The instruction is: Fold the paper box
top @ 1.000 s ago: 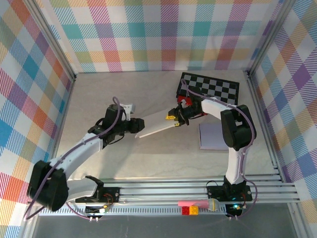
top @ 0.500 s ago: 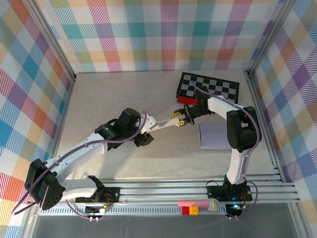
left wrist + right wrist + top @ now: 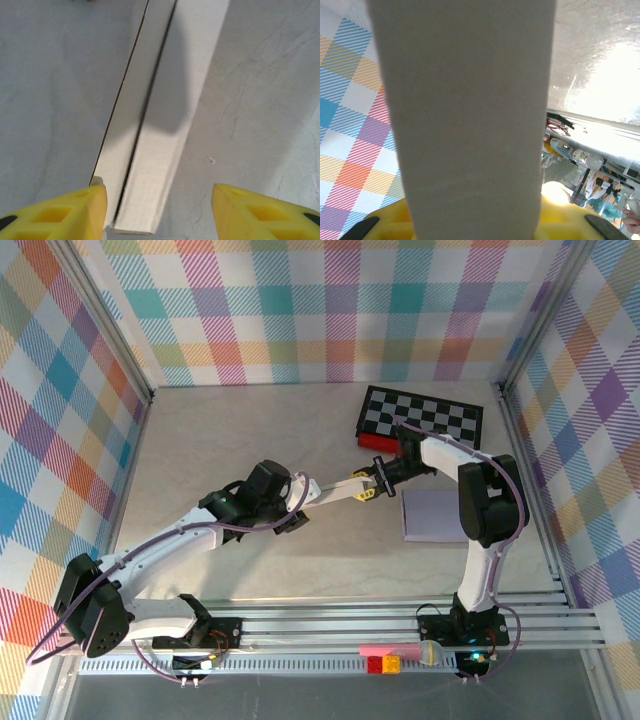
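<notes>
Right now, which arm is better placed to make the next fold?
Left, likely: the left hand is open with one end of the box between its fingers, free to act. The right hand is shut on the other end.

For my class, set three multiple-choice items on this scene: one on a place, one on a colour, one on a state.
1. Where on the table does the checkerboard lie? A far right; B near left; C centre.
2. What colour are the left gripper's fingers? A blue; B yellow; C red.
3. How is the right gripper? A open, holding nothing; B shut on the paper box; C resting on the checkerboard.
1 A: it sits by the back right corner. 2 B: both show yellow in the left wrist view. 3 B: the box runs out from between its fingers.
</notes>
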